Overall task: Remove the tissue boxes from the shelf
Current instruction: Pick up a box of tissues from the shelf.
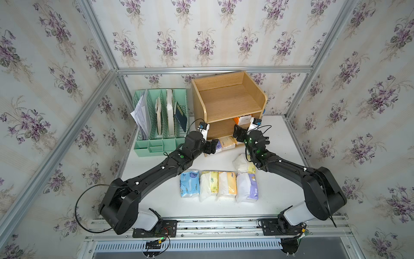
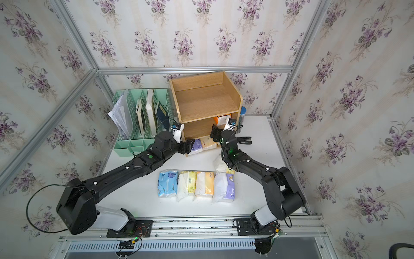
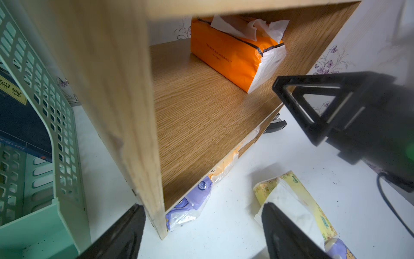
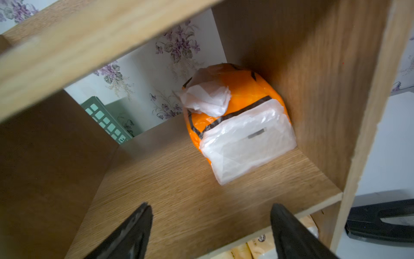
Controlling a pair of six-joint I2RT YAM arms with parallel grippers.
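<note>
Wood holds what is left of the job. The shelf [image 1: 226, 98] stands at the back edge of the bench [image 1: 156, 201], its open front facing the arms, we judge so that both can reach in. Its top tier is bare.

On the middle tier one orange pack [image 4: 239, 125] lies well back against the right side panel, a tissue sticking out of its top. The right gripper [image 4: 212, 231] is at that tier's mouth, jaws wide apart and holding nothing. We take that width as meant to span the pack's end.

The left gripper [image 3: 201, 235], also spread and empty, sits by the shelf's front left corner. It is near a purple pack [image 3: 197, 195] poking out of the bottom tier, probably its target. Beside that lie a pale orange pack [image 1: 227, 143] and at least one more; whether more hide further in we cannot tell.

We count at least four tissue packs on the shelf and five off it. A blue pack [image 1: 190, 183], a yellow pack [image 1: 209, 185], an orange-and-white pack [image 1: 227, 186] and a lilac pack [image 1: 247, 188] lie side by side near the front edge. A second yellow pack [image 1: 243, 163] lies just behind the row's right end. We think the tidy row keeps the bench before the shelf free.

One green file rack [image 1: 156, 148] stands toward the back left corner.
</note>
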